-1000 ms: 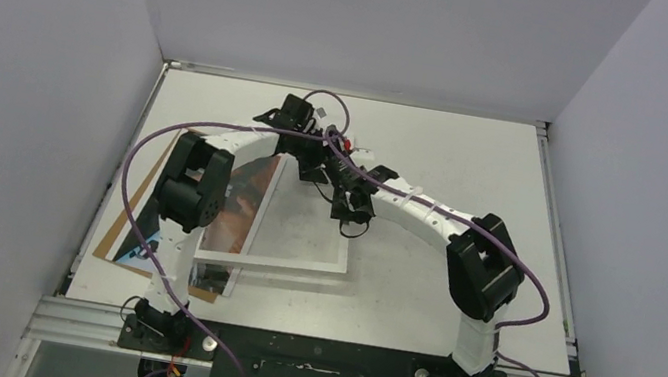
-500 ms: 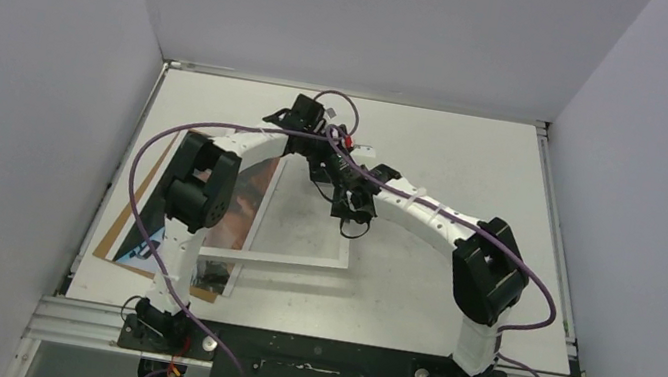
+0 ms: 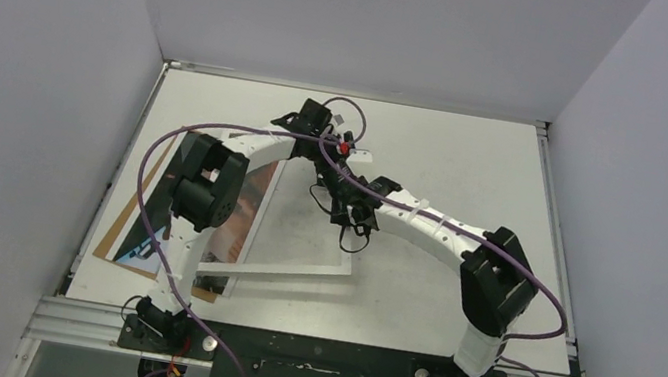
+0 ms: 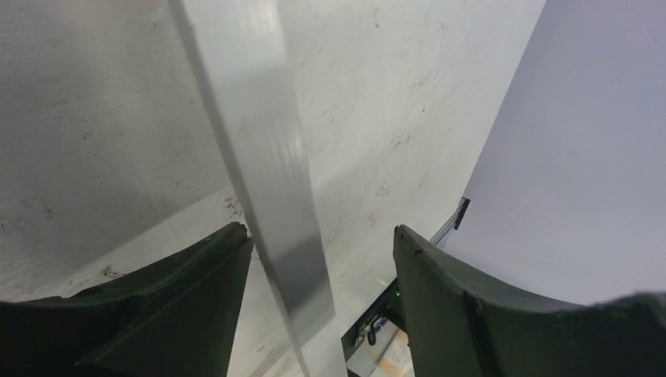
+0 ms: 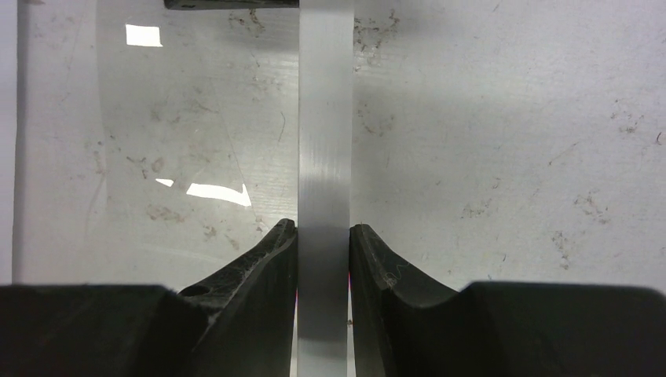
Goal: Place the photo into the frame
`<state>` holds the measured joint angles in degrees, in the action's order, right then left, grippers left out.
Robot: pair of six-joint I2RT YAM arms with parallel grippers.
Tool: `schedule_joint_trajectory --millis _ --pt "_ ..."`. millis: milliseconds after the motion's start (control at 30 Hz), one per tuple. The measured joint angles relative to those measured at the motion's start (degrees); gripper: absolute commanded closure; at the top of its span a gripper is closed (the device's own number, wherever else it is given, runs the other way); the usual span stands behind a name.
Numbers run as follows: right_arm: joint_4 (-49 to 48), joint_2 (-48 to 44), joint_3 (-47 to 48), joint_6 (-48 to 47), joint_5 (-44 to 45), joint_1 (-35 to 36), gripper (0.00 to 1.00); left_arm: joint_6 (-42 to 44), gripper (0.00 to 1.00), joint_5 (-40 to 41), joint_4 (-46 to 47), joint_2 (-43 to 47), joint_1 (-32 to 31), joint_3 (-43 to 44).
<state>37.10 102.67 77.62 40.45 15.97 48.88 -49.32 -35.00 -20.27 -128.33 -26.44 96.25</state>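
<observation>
Cool, even light from overhead fills the top view, bright but flat; the arms [image 3: 426, 221] throw soft grey shadows on the pale table [image 3: 458, 147]. In the right wrist view, white glare patches sit on the pane [image 5: 157, 118] of the frame [image 5: 323, 141] — its rail looks streaked. The left wrist view is blurrier, its near foreground dark.

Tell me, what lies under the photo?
A brown backing board shows along the left and near edges of the photo. Its middle is covered; anything else beneath is hidden.
</observation>
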Motion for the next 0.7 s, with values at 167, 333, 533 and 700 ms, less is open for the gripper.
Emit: schedule_joint_trajectory --millis 167,333,533,700 --pt "-1.03 -1.14 -0.68 -1.33 0.83 1.11 0.91 0.48 0.4 -0.83 -0.02 -0.17 0.0 1.27" --pt "-0.96 -1.55 -0.83 -1.44 2.82 1.42 0.91 0.74 0.59 -1.11 -0.11 -0.17 0.0 1.44" --pt "-0.98 -2.03 -0.83 -1.55 4.52 1.42 0.91 1.01 0.46 -1.57 -0.35 -0.2 -0.11 1.55" --pt "-1.03 -2.03 -0.83 -2.43 5.55 1.79 0.91 1.38 0.67 -1.77 -2.49 -1.6 -0.61 4.33"
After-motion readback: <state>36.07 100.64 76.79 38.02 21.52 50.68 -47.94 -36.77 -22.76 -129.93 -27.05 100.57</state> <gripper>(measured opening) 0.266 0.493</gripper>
